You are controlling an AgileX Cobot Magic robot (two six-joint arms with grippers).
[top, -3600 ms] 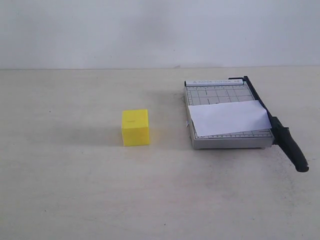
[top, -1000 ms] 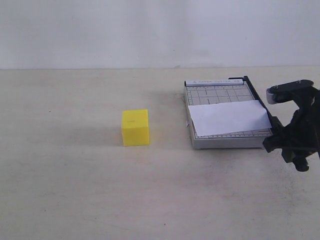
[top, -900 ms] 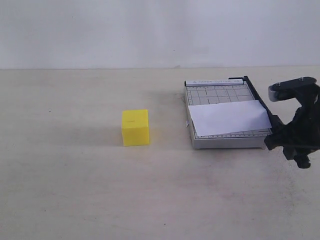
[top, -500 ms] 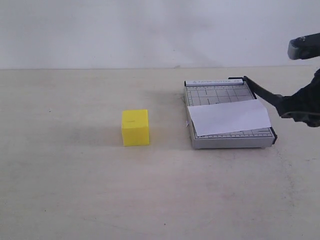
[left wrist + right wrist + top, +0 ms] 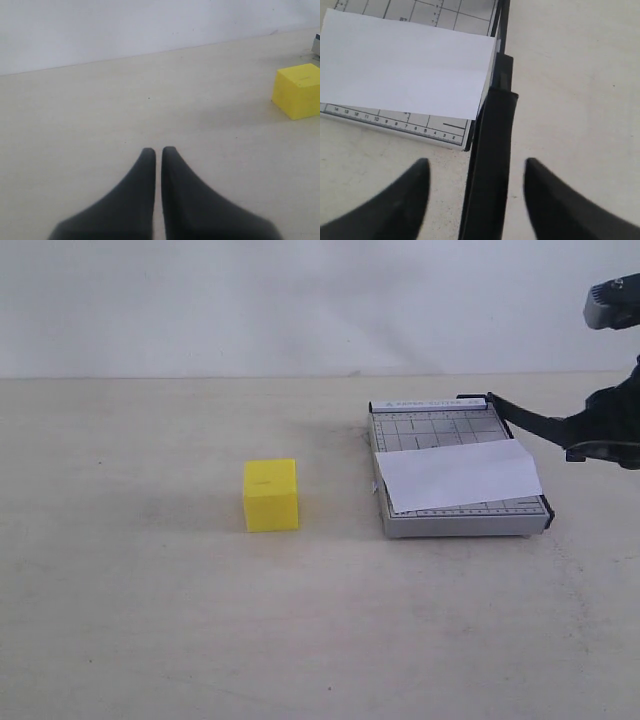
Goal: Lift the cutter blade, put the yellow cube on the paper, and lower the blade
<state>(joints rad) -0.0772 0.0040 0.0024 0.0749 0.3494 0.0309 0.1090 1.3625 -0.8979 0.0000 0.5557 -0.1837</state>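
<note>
Tilted-up cutter blade point(image 5: 528, 421) — handle seemingly loose between fingers of right gripper point(image 5: 476, 162)

The left pincer point(image 5: 156, 150) has its tips pressed together; the right pincer point(image 5: 476, 162) gapes wide.

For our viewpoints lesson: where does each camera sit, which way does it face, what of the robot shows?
Exterior view: off the arms, facing table and wall; shows yellow cube, paper, tilted-up cutter blade, right gripper.
Left wrist view: on the left arm, looking low across the table past the shut left gripper; shares the yellow cube with exterior.
Right wrist view: on the right arm, looking down past the open right gripper astride the cutter blade; shares the paper with exterior.
</note>
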